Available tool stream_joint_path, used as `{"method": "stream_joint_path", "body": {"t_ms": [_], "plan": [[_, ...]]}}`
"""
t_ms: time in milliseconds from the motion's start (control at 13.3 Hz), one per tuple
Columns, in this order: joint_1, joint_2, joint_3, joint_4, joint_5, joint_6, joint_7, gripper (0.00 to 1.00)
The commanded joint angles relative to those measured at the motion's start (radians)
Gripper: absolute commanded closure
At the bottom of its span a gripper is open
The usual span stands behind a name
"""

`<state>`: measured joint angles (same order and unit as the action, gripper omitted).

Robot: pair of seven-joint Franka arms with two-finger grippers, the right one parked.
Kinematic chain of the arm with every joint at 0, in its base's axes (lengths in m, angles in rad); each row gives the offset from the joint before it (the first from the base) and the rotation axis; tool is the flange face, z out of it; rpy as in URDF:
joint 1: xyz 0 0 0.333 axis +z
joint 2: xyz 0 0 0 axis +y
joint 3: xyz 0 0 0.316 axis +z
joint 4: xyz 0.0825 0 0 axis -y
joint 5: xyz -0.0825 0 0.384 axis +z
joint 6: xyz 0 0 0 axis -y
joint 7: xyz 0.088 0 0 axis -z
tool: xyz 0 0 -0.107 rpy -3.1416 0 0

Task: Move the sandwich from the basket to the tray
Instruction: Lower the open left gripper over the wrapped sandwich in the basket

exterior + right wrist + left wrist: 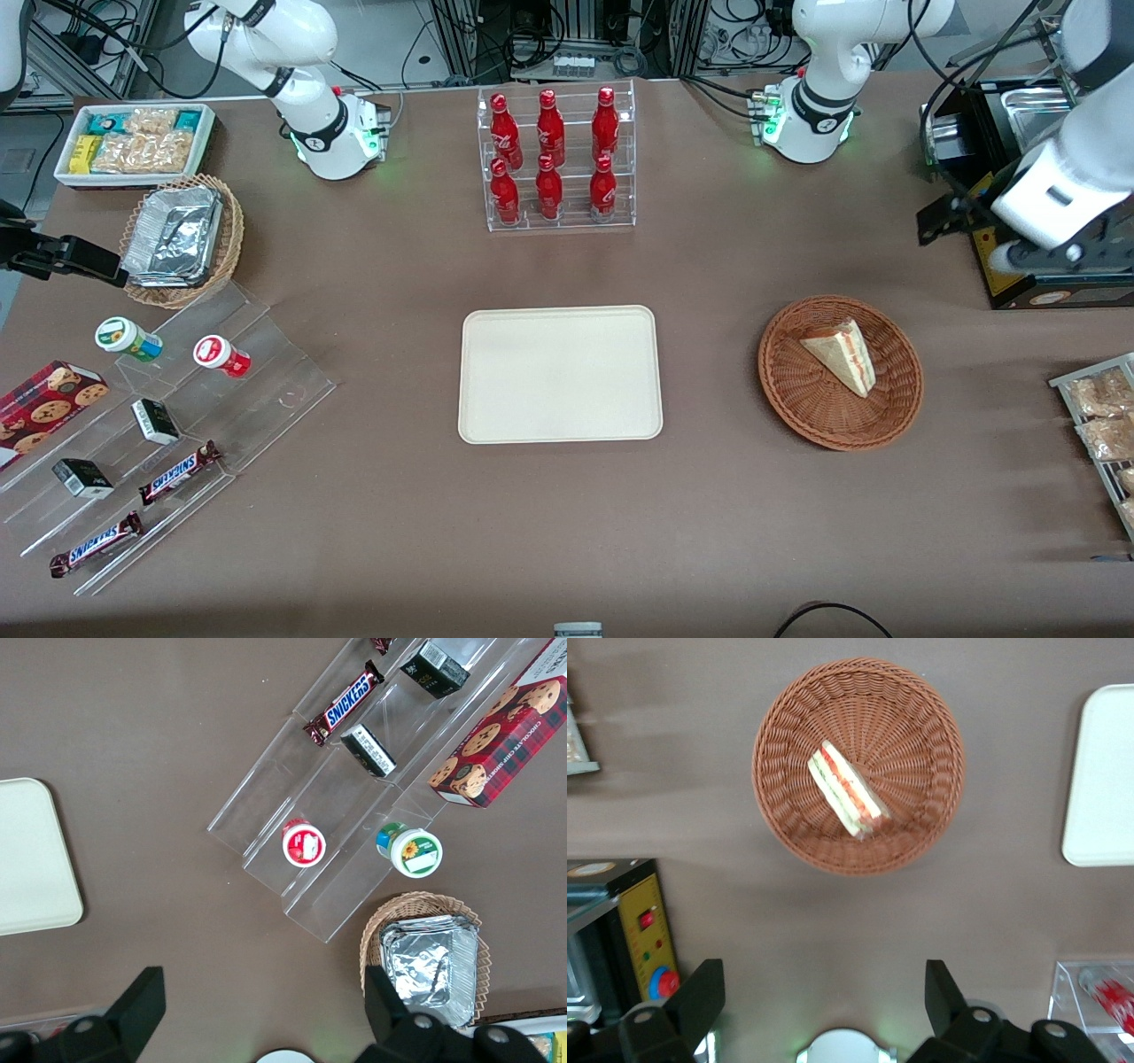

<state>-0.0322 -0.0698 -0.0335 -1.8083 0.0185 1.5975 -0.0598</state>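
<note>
Your gripper hangs high above the table with fingers spread wide and empty, farther from the front camera than the basket. Your sandwich lies flat in that basket, filling edge exposed for a pinch. Beside it, toward the parked arm, the tray waits bare.

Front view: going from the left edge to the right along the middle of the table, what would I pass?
Clear stepped display stand → tray → basket holding the sandwich → the open pincer, higher up over the table's edge.
</note>
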Motion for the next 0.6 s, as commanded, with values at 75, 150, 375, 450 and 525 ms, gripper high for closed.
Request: {"method": "stream_joint_path", "body": {"t_ms": [75,150,375,450,525], "plan": [[0.006,-0.022,-0.002,-0.233,0.014,0.275,-0.159,0.0],[0.006,-0.021,-0.002,-0.277,0.014,0.345,-0.229,0.0],[0.006,0.008,0.0,-0.347,0.014,0.465,-0.354,0.0],[0.006,0.024,0.0,-0.364,0.014,0.502,-0.403,0.0],[0.006,0.039,0.0,-0.371,0.014,0.527,-0.452,0.0]]}}
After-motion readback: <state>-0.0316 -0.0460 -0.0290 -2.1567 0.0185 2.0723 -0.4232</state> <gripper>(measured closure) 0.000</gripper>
